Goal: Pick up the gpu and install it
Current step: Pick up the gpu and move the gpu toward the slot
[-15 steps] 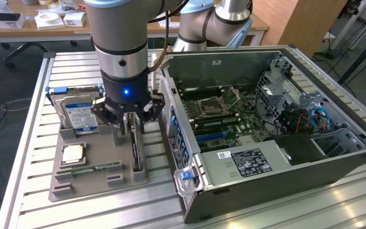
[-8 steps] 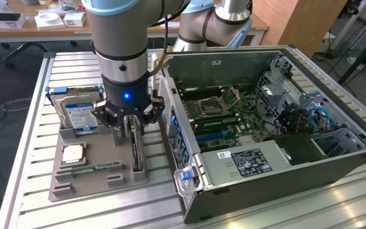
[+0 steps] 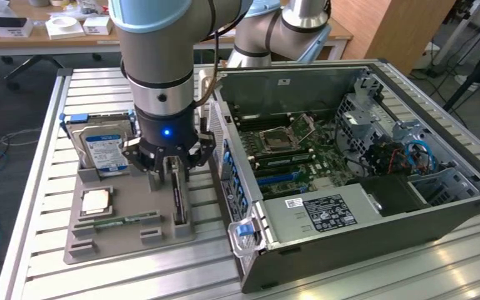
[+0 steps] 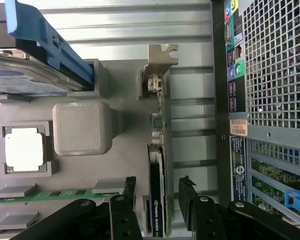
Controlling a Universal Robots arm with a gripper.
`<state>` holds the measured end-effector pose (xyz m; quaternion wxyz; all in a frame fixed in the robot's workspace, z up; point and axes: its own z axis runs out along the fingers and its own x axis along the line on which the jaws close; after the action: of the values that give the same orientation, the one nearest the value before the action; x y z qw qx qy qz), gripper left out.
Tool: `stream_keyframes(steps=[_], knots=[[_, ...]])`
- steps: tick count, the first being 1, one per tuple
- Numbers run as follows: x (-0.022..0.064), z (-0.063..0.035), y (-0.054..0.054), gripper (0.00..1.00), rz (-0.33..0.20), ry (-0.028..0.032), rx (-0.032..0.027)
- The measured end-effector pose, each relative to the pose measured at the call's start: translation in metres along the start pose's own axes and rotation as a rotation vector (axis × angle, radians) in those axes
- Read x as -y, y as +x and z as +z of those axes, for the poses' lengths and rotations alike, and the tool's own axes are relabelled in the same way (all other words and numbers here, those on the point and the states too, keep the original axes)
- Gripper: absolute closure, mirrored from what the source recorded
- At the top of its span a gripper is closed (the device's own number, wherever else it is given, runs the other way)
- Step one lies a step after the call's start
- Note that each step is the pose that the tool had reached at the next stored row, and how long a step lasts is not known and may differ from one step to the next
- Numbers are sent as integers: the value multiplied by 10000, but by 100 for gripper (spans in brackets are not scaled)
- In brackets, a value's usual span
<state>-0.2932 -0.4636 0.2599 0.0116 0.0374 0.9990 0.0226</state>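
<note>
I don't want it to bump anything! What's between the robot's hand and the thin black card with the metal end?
Nothing. In the wrist view, the open hand straddles the thin black metal-bracketed card, bare gaps either side.

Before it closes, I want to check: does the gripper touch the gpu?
Apart. The wrist view shows the gripper open, one finger each side of the gpu, with grey holder visible between.
</note>
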Motion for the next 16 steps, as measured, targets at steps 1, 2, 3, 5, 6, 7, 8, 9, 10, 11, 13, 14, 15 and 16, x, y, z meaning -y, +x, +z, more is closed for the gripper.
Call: stream_keyframes(steps=[1, 2, 3, 5, 6, 7, 8, 9, 10, 11, 13, 14, 15, 16], knots=[[1, 12, 0, 53, 0, 0, -1], [3, 24, 0, 53, 0, 0, 0], [4, 37, 1, 53, 0, 0, 0], [7, 67, 1, 53, 0, 1, 0], [8, 81, 1, 53, -1, 0, 0], [9, 94, 2, 53, 0, 1, 0], [10, 107, 2, 53, 0, 0, 0], [11, 121, 2, 53, 0, 0, 0], [12, 134, 2, 53, -1, 0, 0], [13, 147, 2, 53, 0, 0, 0], [15, 173, 3, 53, 0, 0, 0], [15, 183, 3, 53, 0, 0, -1], [16, 190, 3, 53, 0, 0, -1], [16, 197, 3, 53, 0, 1, -1]])
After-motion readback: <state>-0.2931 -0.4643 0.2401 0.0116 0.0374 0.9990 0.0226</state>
